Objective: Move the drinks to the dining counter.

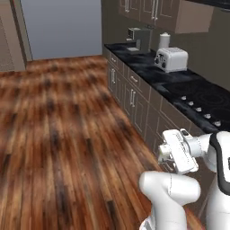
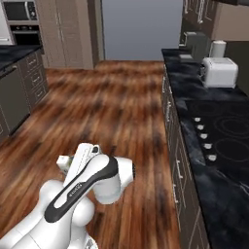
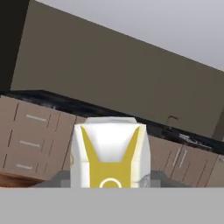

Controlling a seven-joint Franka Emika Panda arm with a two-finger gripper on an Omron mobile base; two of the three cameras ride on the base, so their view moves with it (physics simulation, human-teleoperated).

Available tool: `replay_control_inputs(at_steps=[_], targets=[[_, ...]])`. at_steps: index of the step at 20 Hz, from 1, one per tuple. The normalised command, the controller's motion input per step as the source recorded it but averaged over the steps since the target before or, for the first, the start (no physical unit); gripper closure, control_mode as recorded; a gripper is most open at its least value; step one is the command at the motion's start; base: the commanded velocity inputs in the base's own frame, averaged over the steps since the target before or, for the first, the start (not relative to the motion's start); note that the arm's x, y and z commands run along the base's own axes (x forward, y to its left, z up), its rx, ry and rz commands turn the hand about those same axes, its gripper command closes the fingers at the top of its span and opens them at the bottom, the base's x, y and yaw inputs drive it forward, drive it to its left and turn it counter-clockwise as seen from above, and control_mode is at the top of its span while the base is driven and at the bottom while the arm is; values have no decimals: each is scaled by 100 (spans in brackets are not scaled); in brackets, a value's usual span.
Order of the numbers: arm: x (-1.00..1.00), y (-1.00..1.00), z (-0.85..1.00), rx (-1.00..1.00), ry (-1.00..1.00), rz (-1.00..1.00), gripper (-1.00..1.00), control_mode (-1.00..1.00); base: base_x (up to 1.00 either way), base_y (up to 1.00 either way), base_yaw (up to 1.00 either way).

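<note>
Now cream carton (image 3: 110, 153) clamped between end effector (image 3: 109, 178) fingers, upright

I see the arm (image 2: 82, 187) folded low over the wood floor (image 2: 112, 107). At right, a black worktop (image 2: 187, 73) carries a toaster (image 2: 220, 72) beyond the cooktop (image 2: 221, 133).

- Cream-white carton (image 3: 110, 154) with yellow V-stripes and a ring.
- Black white-veined marble tabletop (image 1: 148, 67).
- White shiny toaster (image 1: 171, 59).
- Reddish-brown streaked wooden plank floor (image 1: 58, 134).
- Grey-brown cabinets (image 1: 130, 96).
</note>
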Motion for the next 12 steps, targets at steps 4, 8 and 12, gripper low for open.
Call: replay_control_inputs(at_steps=[4, 8, 12], targets=[[0, 0, 0, 0, 0, 0, 100, 100, 3, 31, 41], [0, 0, 0, 0, 0, 0, 100, 100, 7, 28, 35], [0, 0, 0, 0, 0, 0, 100, 100, 16, 29, 23]])
